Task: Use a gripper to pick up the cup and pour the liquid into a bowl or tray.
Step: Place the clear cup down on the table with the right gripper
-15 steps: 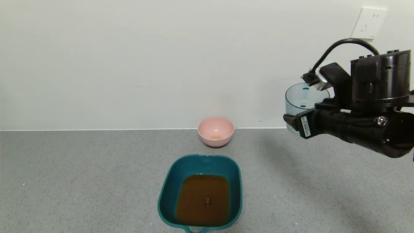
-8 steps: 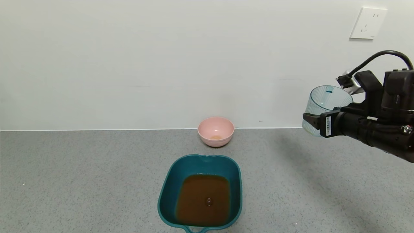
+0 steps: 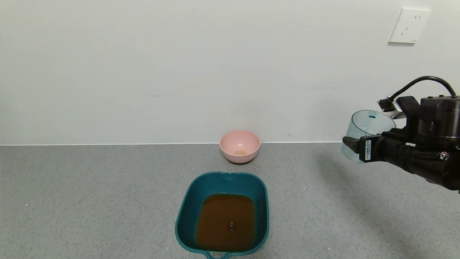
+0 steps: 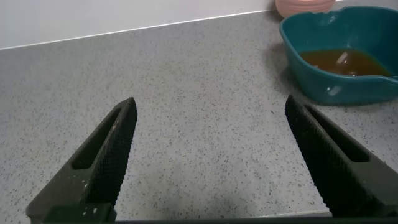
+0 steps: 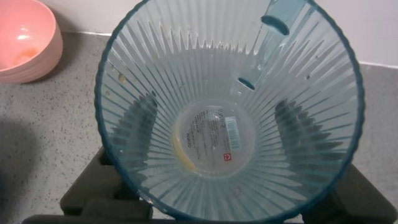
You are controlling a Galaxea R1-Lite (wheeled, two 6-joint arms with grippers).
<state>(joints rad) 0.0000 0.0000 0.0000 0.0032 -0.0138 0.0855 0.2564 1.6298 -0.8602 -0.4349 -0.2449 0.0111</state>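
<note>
My right gripper (image 3: 354, 147) is shut on the clear blue-green ribbed cup (image 3: 364, 129) and holds it in the air at the far right, above the counter. In the right wrist view the cup (image 5: 227, 112) fills the picture, nearly upright, with only a thin yellowish trace on its bottom. The dark teal tray (image 3: 190, 201) sits at the front middle and holds reddish-brown liquid (image 3: 224, 223). My left gripper (image 4: 208, 162) is open over bare counter, with the tray (image 4: 311, 84) and its liquid (image 4: 342, 61) off to one side.
A small pink bowl (image 3: 240, 145) stands against the wall behind the tray, with a faint residue inside; it also shows in the right wrist view (image 5: 25, 43). A white wall socket (image 3: 409, 26) is at the upper right. The grey speckled counter (image 3: 90, 194) stretches to both sides.
My right gripper has carried the cup to the right and lower, away from the tray, and has turned it more upright. The liquid in the tray still shows a small bubble or glint.
</note>
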